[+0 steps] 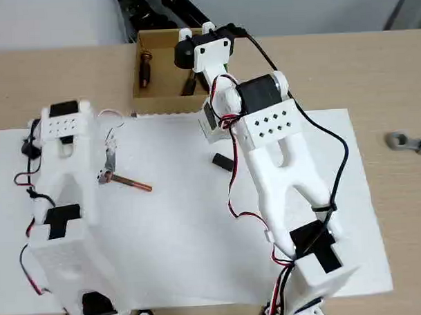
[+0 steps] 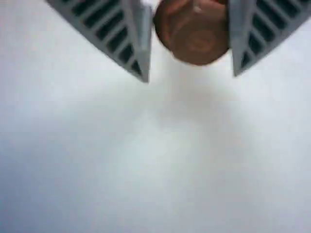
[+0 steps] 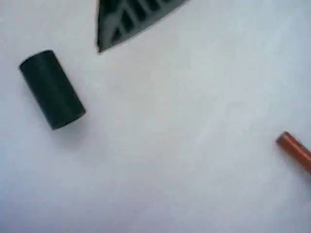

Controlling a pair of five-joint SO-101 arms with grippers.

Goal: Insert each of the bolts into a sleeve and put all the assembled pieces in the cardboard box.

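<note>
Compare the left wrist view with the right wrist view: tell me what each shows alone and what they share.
Left wrist alone: the round head of the bolt, held between the two fingers of the left gripper. Right wrist alone: the black sleeve lying on its side, and a copper shaft end, probably the same bolt's. Both: the white sheet underneath.
</note>
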